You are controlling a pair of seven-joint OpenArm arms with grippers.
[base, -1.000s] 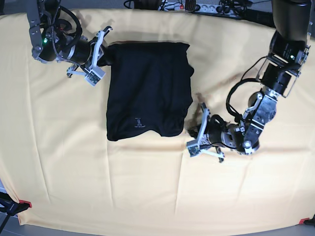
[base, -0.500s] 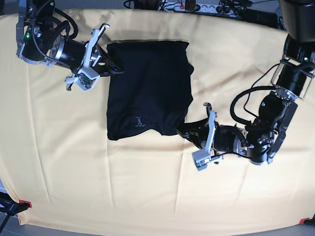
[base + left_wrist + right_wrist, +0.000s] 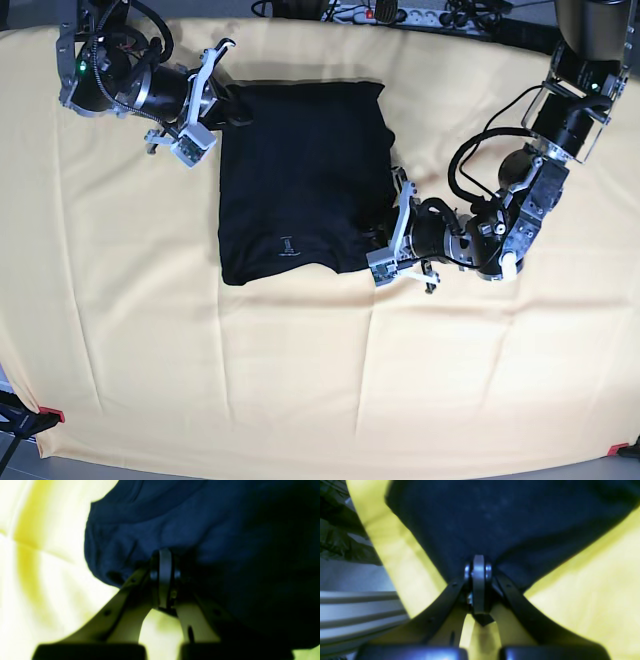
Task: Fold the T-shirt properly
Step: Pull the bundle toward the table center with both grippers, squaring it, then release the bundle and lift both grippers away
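The black T-shirt (image 3: 300, 170) lies folded into a rough rectangle on the middle of the yellow tablecloth (image 3: 300, 380), with a small grey mark near its front edge. My right gripper (image 3: 232, 108) is at the shirt's back left corner. In the right wrist view it (image 3: 478, 566) is shut, with the dark fabric (image 3: 495, 517) drawn to a point at its tips. My left gripper (image 3: 376, 240) is at the shirt's front right edge. In the left wrist view it (image 3: 162, 563) is shut too, with cloth (image 3: 200, 530) bunched around its tips.
The tablecloth shows shallow creases. A power strip and cables (image 3: 400, 14) lie along the back edge. Red clamps (image 3: 48, 414) hold the front corners of the cloth. The left arm's cable loops (image 3: 470, 170) hang to the right of the shirt.
The left gripper has moved from the cloth in front of the shirt's right corner back up against the shirt's right edge. The right gripper has shifted a little along the back left corner.
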